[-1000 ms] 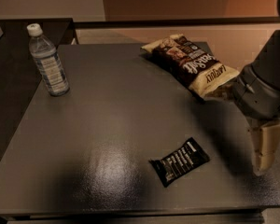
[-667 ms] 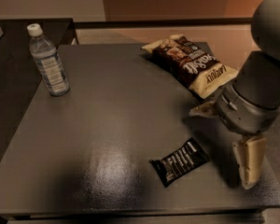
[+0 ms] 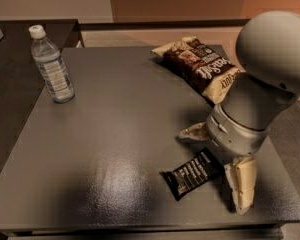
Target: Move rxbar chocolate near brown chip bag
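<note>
The rxbar chocolate (image 3: pixel 192 174), a small flat black wrapper with white lettering, lies on the dark table (image 3: pixel 120 124) near the front right. The brown chip bag (image 3: pixel 200 66) lies at the back right, dark brown with cream ends. My gripper (image 3: pixel 217 164) hangs over the bar's right end, open. One cream finger (image 3: pixel 194 132) is behind the bar and the other finger (image 3: pixel 243 184) reaches down to its right. The bar's right end sits between them. The grey arm hides the chip bag's near right corner.
A clear water bottle (image 3: pixel 52 66) with a white cap stands upright at the back left. The table's front edge runs just below the bar. A darker counter (image 3: pixel 20 39) adjoins the table on the left.
The arm has swung left and toward the bar; its fingers, earlier off to the bar's right, now straddle the bar's right end. The bar and bag have not moved.
</note>
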